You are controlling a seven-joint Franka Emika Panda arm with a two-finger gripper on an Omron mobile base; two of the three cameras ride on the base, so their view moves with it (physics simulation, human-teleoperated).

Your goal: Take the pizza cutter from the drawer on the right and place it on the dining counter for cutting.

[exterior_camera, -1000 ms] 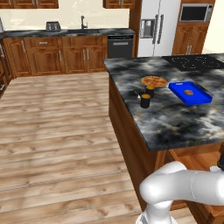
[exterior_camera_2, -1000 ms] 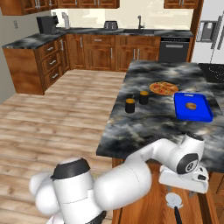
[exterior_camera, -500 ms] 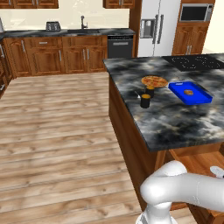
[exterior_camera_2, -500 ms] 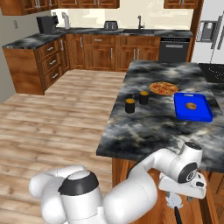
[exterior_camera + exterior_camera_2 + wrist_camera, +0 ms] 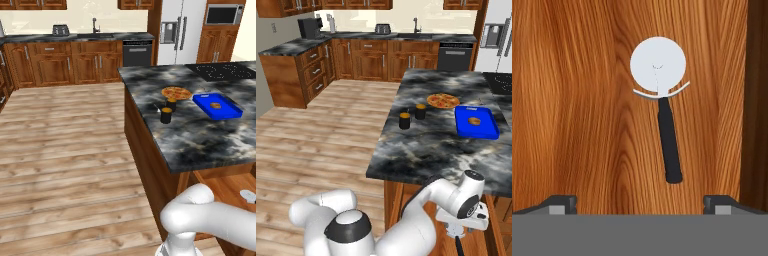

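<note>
Task barely started as far as the frames show; the small pizza cutter with a silver-white round wheel and short black handle lies flat on the lighter orange-brown floor of the reddish-brown wooden drawer, nothing touching it, wheel toward the top of the hand view and handle running down and slightly right; the drawer is already pulled out, sitting low at the right of the island, part of its inside seen in the left base view; the two-finger gripper hangs directly over the cutter with its dark fingertips spread wide at the two bottom corners, holding nothing, handle roughly between them but apart from them; in the right base view the white arm bends down below the worktop edge with the hand over the drawer; done: drawer open, gripper lined up above the tool; left, by my reading: descend, close on the black handle, lift clear of the drawer, carry up and set it on the dark grey-black marbled stone dining counter; on that worktop are a round orange pizza, a blue tray and two short dark cylindrical shakers, with bare stone on the near side for the drop.
</note>
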